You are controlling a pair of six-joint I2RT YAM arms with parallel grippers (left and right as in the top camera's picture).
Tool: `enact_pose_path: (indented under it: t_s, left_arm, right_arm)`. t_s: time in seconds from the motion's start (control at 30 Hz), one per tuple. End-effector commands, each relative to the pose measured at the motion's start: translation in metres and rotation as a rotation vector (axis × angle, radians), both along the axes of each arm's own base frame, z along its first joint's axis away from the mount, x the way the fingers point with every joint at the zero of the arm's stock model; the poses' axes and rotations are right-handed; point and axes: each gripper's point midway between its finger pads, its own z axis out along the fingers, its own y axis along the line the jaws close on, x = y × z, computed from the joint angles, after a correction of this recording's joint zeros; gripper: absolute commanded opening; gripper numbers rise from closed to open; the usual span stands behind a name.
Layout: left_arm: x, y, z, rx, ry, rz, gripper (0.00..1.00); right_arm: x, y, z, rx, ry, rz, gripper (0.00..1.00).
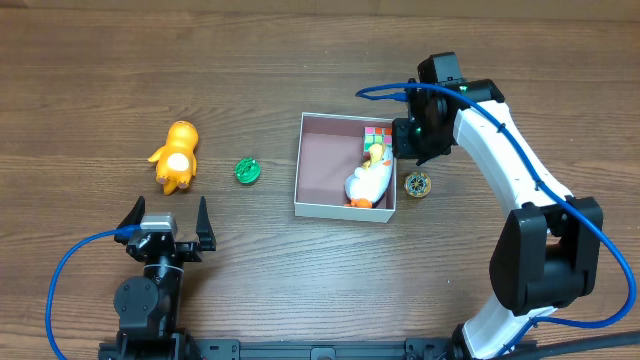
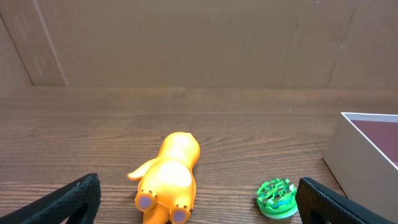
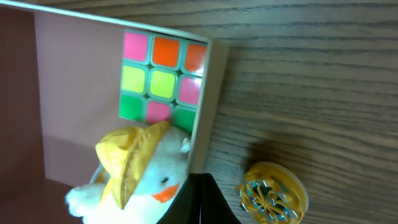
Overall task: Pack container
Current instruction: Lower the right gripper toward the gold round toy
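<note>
The container [image 1: 322, 160], a shallow white box with a pink inside, sits mid-table. A white duck plush with a yellow hat [image 1: 368, 183] and a colourful puzzle cube [image 1: 378, 135] lie along its right side. My right gripper [image 1: 420, 150] is shut on the box's right wall [image 3: 208, 106], holding it; the duck [image 3: 134, 168] and cube [image 3: 160, 78] show below it. My left gripper [image 1: 168, 212] stands open near the front left [image 2: 198, 186], facing an orange toy [image 2: 169, 177] and a green disc [image 2: 277, 198].
A yellow disc [image 1: 418, 184] lies on the table just right of the box [image 3: 272, 193]. The orange toy [image 1: 177, 157] and green disc [image 1: 247, 171] lie left of the box. A corner of the box [image 2: 357, 149] shows at the right of the left wrist view.
</note>
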Motion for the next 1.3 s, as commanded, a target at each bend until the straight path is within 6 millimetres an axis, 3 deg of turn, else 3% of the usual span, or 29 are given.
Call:
enact_pose_path:
  t_s: [0.0, 1.13, 1.27]
  left_arm:
    - [0.0, 0.002, 0.0, 0.023, -0.002, 0.01, 1.0]
    - [0.0, 0.002, 0.0, 0.023, -0.002, 0.01, 1.0]
    - [0.0, 0.002, 0.0, 0.023, -0.002, 0.01, 1.0]
  right_arm:
    - [0.0, 0.007, 0.005, 0.03, -0.019, 0.038, 0.04]
    - [0.005, 0.008, 0.005, 0.009, -0.076, 0.187, 0.04]
    - [0.017, -0.016, 0.003, -0.109, -0.091, 0.008, 0.04]
